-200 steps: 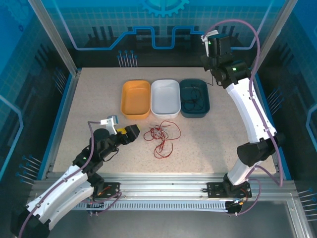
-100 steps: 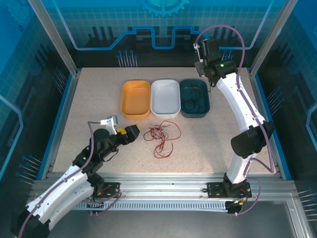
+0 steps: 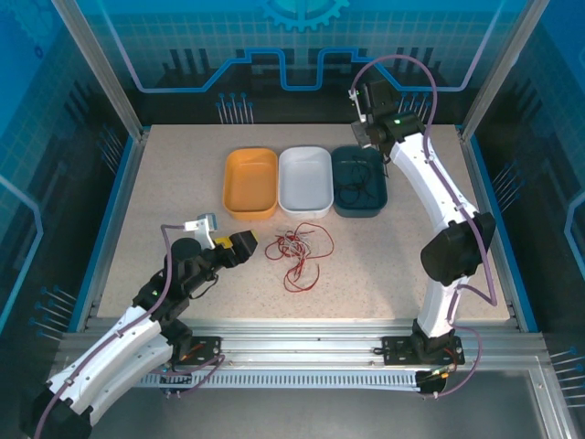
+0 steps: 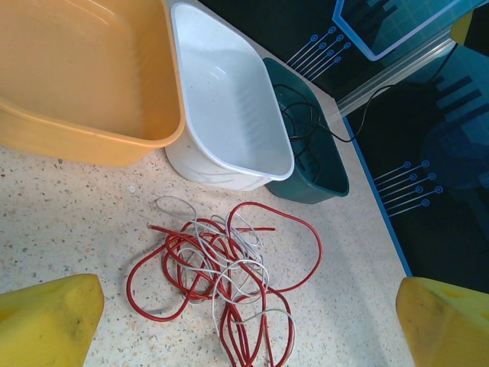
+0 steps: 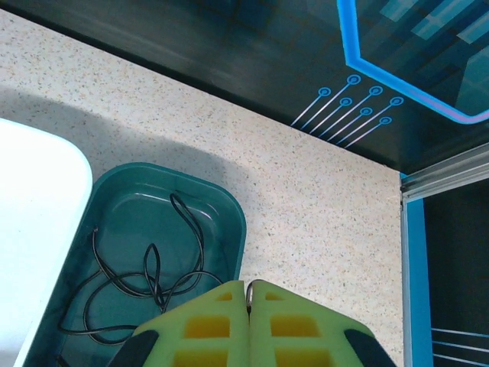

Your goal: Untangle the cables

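left gripper (image 3: 243,244) gapes wide at nine o'clock of the red-and-white tangle (image 3: 297,252). i'd pinch one outer red loop (image 4: 306,252), not the knot. black cable (image 5: 145,281) lies in the teal tray (image 5: 229,210). right gripper (image 5: 248,306), at the tray's one o'clock, is pinched shut on the black cable.

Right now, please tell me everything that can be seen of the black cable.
The black cable is one thin, flexible strand, dark and dull, rubbery in look. It lies in loose, crossing loops on the floor of the teal bin, mostly toward the side beside the white bin. One end curves up toward the far wall. The shut right gripper hides part of it in the wrist view.
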Tool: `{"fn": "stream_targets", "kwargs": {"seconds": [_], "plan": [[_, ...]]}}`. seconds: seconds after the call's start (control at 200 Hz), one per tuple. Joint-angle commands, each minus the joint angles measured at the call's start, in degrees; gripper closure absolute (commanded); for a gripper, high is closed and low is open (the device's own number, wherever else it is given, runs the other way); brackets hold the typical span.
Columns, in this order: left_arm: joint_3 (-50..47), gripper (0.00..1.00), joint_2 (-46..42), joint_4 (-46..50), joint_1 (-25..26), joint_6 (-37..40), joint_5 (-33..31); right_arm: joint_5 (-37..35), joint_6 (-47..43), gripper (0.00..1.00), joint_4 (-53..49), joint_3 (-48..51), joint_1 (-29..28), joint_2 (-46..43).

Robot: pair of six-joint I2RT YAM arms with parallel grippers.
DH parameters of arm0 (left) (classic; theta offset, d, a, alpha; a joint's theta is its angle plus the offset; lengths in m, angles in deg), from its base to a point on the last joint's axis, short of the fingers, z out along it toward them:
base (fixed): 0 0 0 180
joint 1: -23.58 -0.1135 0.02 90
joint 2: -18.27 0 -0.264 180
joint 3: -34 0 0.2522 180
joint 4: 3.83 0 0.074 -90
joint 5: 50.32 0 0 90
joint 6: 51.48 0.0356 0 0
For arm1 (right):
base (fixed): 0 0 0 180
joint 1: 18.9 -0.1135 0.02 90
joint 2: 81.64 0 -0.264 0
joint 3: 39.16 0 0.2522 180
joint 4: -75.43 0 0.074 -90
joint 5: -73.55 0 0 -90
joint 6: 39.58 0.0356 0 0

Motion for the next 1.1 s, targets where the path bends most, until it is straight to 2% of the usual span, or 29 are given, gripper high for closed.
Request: {"fn": "stream_targets", "kwargs": {"seconds": [0.0,0.3,0.535,0.745,0.956,1.096], "plan": [[0.01,0.01,-0.68,0.86,-0.48,-0.95,-1.03,-0.51,0.52,1.00,3.46,1.78,-0.74,-3.27],[0.04,0.01,-0.46,0.34,-0.51,-0.95,-1.03,-4.01,-0.38,1.00,13.55,10.37,-2.59,-11.97],[-0.04,0.01,0.31,-0.18,-0.46,-0.86,-0.87,0.00,-0.82,1.00,19.25,16.26,-3.15,-17.15],[-0.11,0.01,1.00,-0.89,-0.47,-1.12,-0.44,1.07,-1.52,1.00,20.15,16.98,-3.41,-15.61],[-0.29,0.01,0.67,-0.46,-0.52,-1.26,-0.04,-2.45,-2.58,1.00,22.36,16.04,-3.04,-11.58],[-0.64,0.01,-0.04,-0.11,-0.46,-1.55,-0.20,-0.56,-2.15,1.00,22.98,15.40,-1.77,-9.20]]}}
